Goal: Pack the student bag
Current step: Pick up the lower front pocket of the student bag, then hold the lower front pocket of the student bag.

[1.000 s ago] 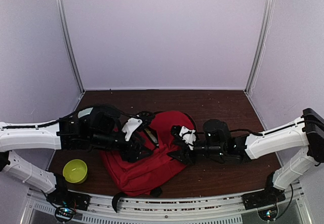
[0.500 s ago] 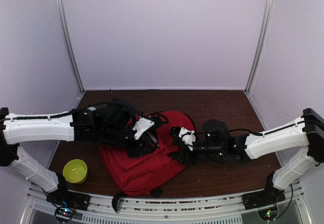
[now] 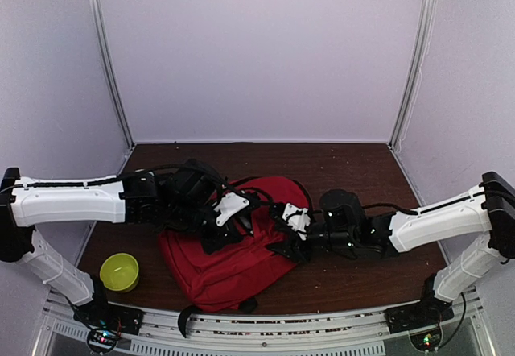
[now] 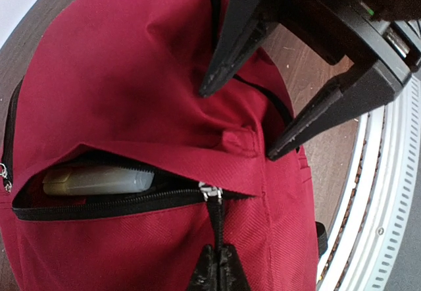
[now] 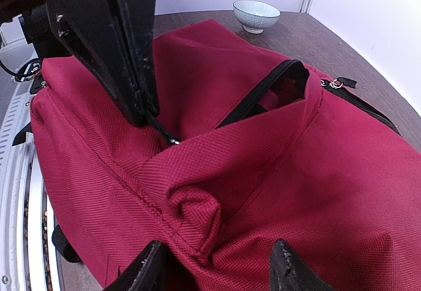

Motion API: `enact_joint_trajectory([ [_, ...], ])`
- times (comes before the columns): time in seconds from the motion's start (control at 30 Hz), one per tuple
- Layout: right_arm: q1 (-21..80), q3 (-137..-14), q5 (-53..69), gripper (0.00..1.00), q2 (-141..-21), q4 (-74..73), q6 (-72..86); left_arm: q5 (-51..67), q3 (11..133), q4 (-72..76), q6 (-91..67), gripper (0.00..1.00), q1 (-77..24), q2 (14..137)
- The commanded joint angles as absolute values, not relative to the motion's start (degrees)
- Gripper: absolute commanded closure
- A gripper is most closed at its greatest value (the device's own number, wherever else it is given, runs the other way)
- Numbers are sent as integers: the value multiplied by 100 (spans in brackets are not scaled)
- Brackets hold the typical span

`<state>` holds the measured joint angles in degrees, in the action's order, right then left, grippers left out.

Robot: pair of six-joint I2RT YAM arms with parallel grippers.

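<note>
on table | student bag (image 3: 229,259) flat (top toward back) | left end effector (image 3: 231,229) pinching zipper pull (image 4: 212,192) | right end effector (image 5: 217,264) open at fabric fold

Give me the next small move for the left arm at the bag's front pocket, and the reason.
Probably draw the zip pull sideways along the open zipper to shut the pocket. The left hand is closed at the pull, an item already lies inside the gaping pocket, and the right hand is open at a fold of the bag.
</note>
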<state>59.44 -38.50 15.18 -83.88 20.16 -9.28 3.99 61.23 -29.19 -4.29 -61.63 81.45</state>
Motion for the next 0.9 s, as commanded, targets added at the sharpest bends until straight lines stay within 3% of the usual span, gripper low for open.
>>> enact_joint_trajectory([
  [0.0, 6098, -4038, 1511, 45, -8228, 1962, -1099, 374, 6300, -2787, -456, 100, -6170, 8052],
  [0.43, 6223, -4800, 1499, 46, -8973, 1983, -1083, 53, 6155, -2721, -497, 100, -6170, 7576],
  [0.53, 6225, -4889, 1534, 55, -9064, 1883, -1088, -91, 6155, -2711, -510, 100, -6170, 7576],
  [0.7, 6228, -4770, 1410, 91, -8943, 1753, -1108, -599, 6117, -2908, -790, 100, -5931, 7585],
  [0.87, 6246, -4564, 1417, 100, -8644, 1446, -1180, -664, 5882, -3016, -1201, 100, -5350, 7475],
])
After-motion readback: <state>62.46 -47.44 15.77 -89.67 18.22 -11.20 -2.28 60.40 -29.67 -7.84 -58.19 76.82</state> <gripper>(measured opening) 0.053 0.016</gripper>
